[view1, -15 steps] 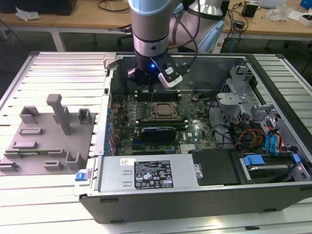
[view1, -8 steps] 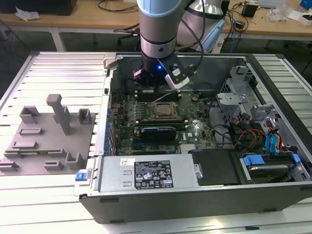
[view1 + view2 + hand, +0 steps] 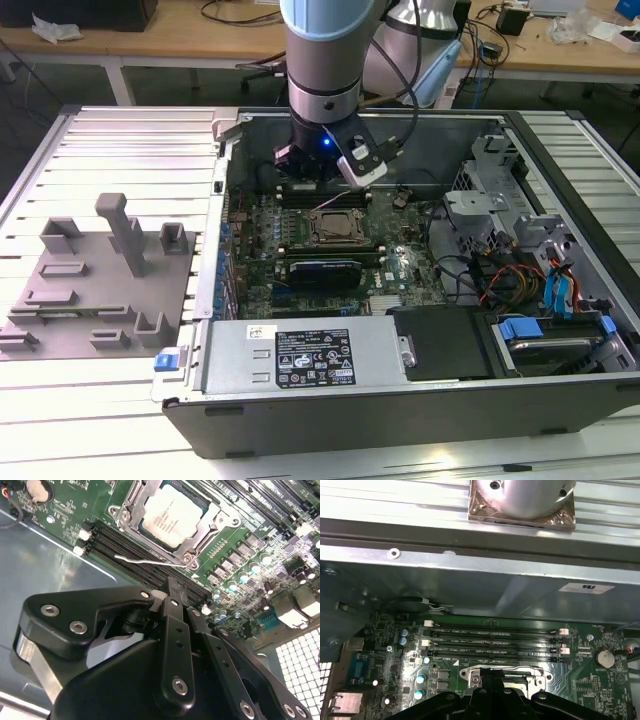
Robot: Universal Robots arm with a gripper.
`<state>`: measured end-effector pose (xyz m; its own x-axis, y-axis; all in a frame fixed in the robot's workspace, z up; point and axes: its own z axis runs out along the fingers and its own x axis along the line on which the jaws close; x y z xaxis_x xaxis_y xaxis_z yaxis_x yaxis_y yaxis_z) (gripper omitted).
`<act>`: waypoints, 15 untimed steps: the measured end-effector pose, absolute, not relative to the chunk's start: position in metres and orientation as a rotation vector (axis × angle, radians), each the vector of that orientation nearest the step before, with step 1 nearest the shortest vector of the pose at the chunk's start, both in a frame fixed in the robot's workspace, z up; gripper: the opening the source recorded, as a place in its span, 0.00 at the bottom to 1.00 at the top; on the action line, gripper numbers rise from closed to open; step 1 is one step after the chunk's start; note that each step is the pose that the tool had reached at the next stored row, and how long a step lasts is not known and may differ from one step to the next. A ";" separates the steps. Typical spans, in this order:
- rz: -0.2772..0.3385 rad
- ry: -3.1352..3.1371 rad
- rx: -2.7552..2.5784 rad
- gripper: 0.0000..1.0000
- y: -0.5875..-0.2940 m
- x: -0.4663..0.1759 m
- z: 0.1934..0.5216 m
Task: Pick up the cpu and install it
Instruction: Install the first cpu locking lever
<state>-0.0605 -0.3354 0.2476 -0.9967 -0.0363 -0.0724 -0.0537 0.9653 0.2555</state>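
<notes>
I count one arm (image 3: pixel 325 50) carrying one gripper (image 3: pixel 172 587), and one open case (image 3: pixel 400 420). Inside the case I see one motherboard (image 3: pixel 400 265), one socket (image 3: pixel 131 510) and one cpu (image 3: pixel 172 512) seated in it. Also inside the case, in the first wrist view, are four memory slots (image 3: pixel 495 630) and one coin battery (image 3: pixel 605 657). One power supply (image 3: pixel 300 355) sits inside the case; one grey fixture (image 3: pixel 100 290) lies outside it.

Arm upright, gripper pointing down.
The arm (image 3: pixel 330 60) stood vertical; its gripper (image 3: pixel 172 586) hung low, fingers (image 3: pixel 174 630) drawn together and empty.
</notes>
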 end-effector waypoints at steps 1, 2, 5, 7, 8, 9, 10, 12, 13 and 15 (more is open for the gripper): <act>0.397 3.047 -0.059 0.11 -0.335 -0.061 0.247; 0.392 3.047 -0.037 0.11 -0.335 -0.060 0.246; 0.365 3.048 -0.011 0.11 -0.335 -0.059 0.246; 0.339 3.050 0.009 0.11 -0.335 -0.057 0.245; 0.333 3.051 0.013 0.11 -0.335 -0.055 0.244; 0.327 3.053 0.018 0.11 -0.335 -0.053 0.244; 0.323 3.055 0.020 0.11 -0.335 -0.052 0.243; 0.318 3.059 0.023 0.11 -0.334 -0.048 0.241; 0.317 3.060 0.025 0.11 -0.333 -0.047 0.240; 0.316 3.060 0.027 0.11 -0.330 -0.046 0.238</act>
<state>-0.0460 -0.3297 0.2380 -0.9977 0.0242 -0.0630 0.0108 0.9787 0.2049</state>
